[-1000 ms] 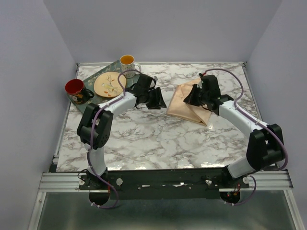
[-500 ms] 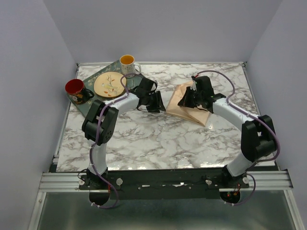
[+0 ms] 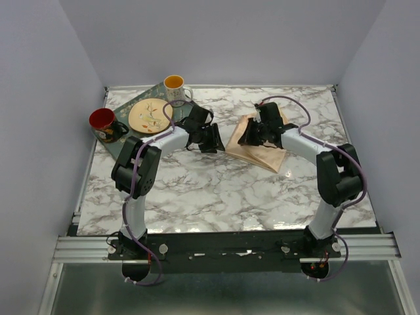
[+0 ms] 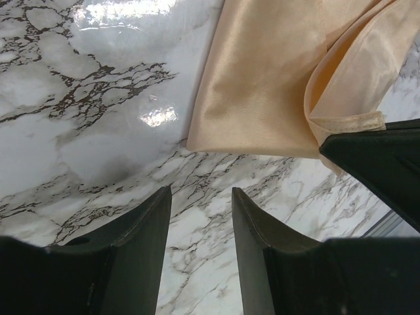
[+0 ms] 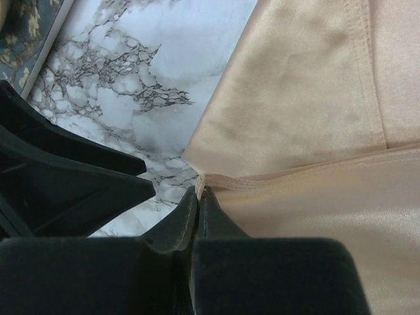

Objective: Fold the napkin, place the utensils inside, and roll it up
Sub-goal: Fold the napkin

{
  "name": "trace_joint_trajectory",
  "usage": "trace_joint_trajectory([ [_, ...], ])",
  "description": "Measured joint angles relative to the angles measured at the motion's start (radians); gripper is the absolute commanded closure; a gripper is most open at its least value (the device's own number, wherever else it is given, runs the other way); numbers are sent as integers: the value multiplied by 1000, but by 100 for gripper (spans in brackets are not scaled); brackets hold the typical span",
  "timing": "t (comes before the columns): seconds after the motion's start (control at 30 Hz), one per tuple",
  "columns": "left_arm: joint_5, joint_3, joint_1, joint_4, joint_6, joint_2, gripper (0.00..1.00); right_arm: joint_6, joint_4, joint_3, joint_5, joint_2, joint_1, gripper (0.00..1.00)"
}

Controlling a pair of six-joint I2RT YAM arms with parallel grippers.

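Observation:
The peach-tan napkin (image 3: 261, 152) lies on the marble table right of centre, partly doubled over. My right gripper (image 3: 245, 138) is shut on a hemmed corner of it, with the stitched edge pinched between the fingertips in the right wrist view (image 5: 199, 191). That lifted layer hangs over the flat lower layer of the napkin (image 5: 295, 92). My left gripper (image 3: 216, 139) hovers just left of the napkin's left edge, open, with only marble between its fingers (image 4: 200, 191). The napkin (image 4: 262, 85) lies just ahead of them. The utensils are out of view.
A dark green tray (image 3: 131, 136) at the back left carries a red mug (image 3: 103, 121) and a cream floral plate (image 3: 149, 115). A yellow mug (image 3: 174, 84) stands behind them. The two grippers are close together, the right one's black finger (image 4: 380, 157) showing in the left wrist view.
My right gripper has moved left toward the left gripper, carrying the napkin's corner over the lower layer. The left gripper has barely shifted and stays open.

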Motion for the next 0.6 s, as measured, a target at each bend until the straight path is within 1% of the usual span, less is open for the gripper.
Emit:
trace_joint_trajectory([
  [0.17,0,0,2,0,0,-1,49,24,11,18,-23,45,20,88],
  [0.27,-1,-2,4,0,0,-1,49,35,15,37,-57,89,26,76],
  [0.3,-1,-3,5,0,0,-2,49,36,15,41,-69,100,27,70],
  [0.4,-4,-11,10,0,0,-9,48,34,15,55,-108,134,31,61],
  [0.5,-7,-21,17,-3,0,-25,47,26,11,70,-131,148,33,58],
  [0.57,-8,-22,19,-5,1,-32,45,16,0,111,-143,163,33,57],
  [0.6,-8,-22,20,-5,1,-37,44,11,-6,129,-145,167,33,55],
])
